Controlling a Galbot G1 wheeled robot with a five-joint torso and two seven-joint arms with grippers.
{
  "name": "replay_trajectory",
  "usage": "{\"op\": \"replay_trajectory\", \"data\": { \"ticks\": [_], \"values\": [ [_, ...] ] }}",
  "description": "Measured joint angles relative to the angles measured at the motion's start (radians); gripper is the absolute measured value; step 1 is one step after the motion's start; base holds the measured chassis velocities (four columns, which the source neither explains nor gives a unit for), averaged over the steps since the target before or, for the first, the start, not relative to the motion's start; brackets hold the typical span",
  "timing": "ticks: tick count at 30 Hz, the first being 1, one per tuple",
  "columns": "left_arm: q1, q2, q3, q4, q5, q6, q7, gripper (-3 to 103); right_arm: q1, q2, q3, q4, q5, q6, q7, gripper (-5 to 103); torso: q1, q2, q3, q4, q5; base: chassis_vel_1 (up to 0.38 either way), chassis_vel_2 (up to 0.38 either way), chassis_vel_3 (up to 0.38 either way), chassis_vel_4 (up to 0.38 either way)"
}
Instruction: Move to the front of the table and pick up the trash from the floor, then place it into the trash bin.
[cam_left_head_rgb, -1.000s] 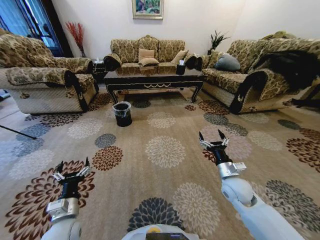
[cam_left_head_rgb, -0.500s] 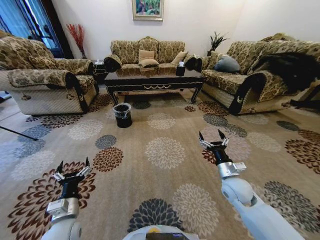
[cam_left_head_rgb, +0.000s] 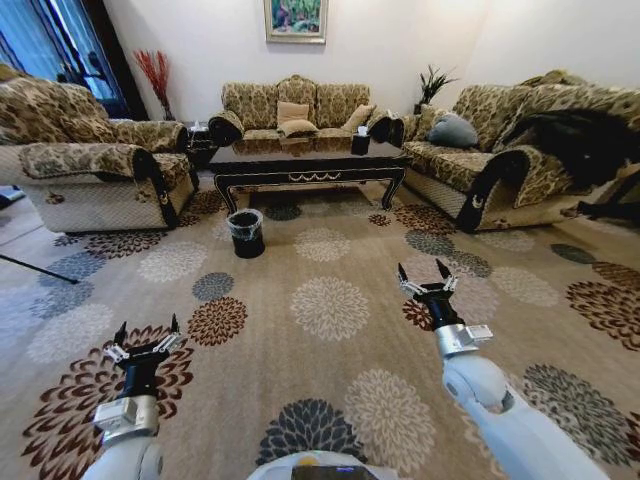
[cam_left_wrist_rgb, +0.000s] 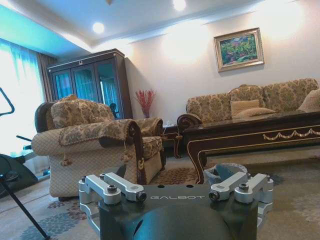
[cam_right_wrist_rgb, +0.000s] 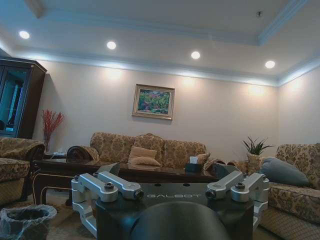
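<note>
The dark glossy table (cam_left_head_rgb: 305, 158) with gold scrollwork stands ahead, between the sofas. The black trash bin (cam_left_head_rgb: 246, 231) with its clear liner stands on the patterned carpet floor (cam_left_head_rgb: 300, 370), in front of the table's left end. I cannot make out any trash on the carpet from here. My left gripper (cam_left_head_rgb: 146, 328) hangs open and empty over the near-left carpet. Further right and a little ahead, my right gripper (cam_left_head_rgb: 426, 271) is open and empty too. The left wrist view shows the table (cam_left_wrist_rgb: 260, 132) and the bin (cam_left_wrist_rgb: 225, 172). The right wrist view also holds the table (cam_right_wrist_rgb: 125, 175) and the bin (cam_right_wrist_rgb: 25, 220).
An armchair (cam_left_head_rgb: 90, 165) stands on the left, a sofa (cam_left_head_rgb: 295, 105) behind the table, and another sofa (cam_left_head_rgb: 520, 150) on the right. A small black tissue box (cam_left_head_rgb: 361, 138) sits on the table's right end. Wide open carpet lies between me and the table.
The whole head view has shifted slightly, so the camera has moved with the base. Both arms hold the same pose, grippers open.
</note>
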Motion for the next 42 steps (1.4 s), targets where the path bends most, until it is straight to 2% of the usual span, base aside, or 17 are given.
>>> {"op": "replay_trajectory", "data": {
  "ticks": [42],
  "values": [
    [0.000, 0.000, 0.000, 0.000, 0.000, 0.000, 0.000, 100, 0.000, 0.000, 0.000, 0.000, 0.000, 0.000, 0.000, 100, 0.053, 0.170, 0.117, 0.0000, 0.0000, 0.000, 0.000, 0.000, 0.000]
  ]
}}
